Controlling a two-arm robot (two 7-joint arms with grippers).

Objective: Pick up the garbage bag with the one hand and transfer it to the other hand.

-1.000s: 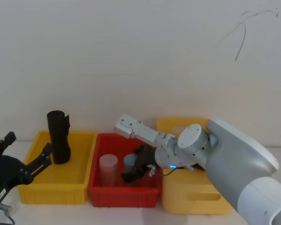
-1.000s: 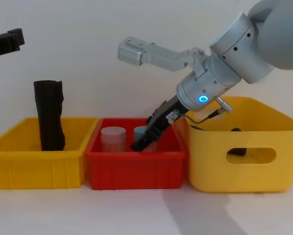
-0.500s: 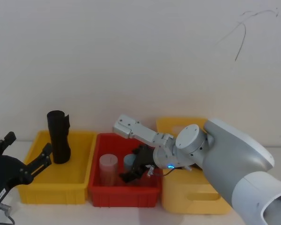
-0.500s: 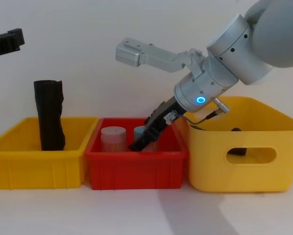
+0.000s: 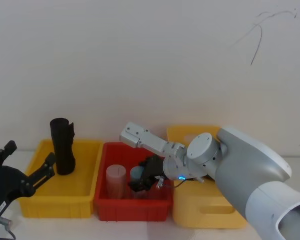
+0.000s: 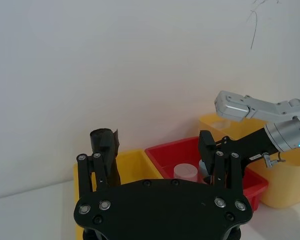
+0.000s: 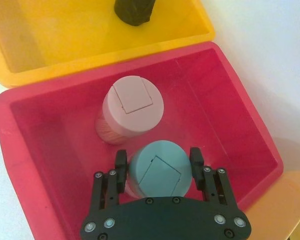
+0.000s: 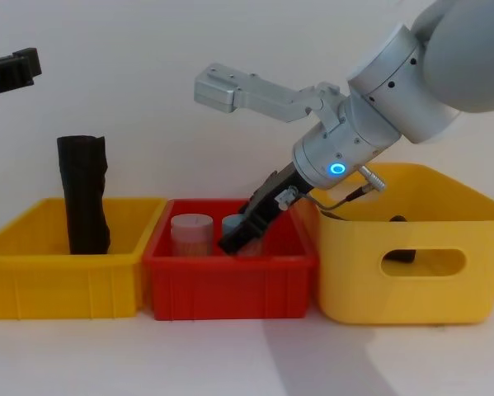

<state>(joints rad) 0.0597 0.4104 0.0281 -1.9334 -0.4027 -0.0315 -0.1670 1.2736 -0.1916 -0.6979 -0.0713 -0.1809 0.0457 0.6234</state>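
Edged slightly deeper into the red bin (image 8: pixel 230 285), our right gripper (image 8: pixel 232 242) spreads its fingers either side of the teal jar (image 7: pixel 156 170) beside the pink jar (image 7: pixel 132 106). Left of the red bin, one garbage bag (image 8: pixel 83 194) stands upright in a yellow bin (image 8: pixel 57 285). Our left gripper (image 6: pixel 157 150) hangs spread farther left, and a second yellow bin (image 8: pixel 403 289) sits right.

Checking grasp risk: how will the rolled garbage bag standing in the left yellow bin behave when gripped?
The garbage bag stands tall and narrow on end in the left yellow bin, so a nudge would probably tip it. Its flared, uneven top suggests soft rolled plastic that may give under the jaws.
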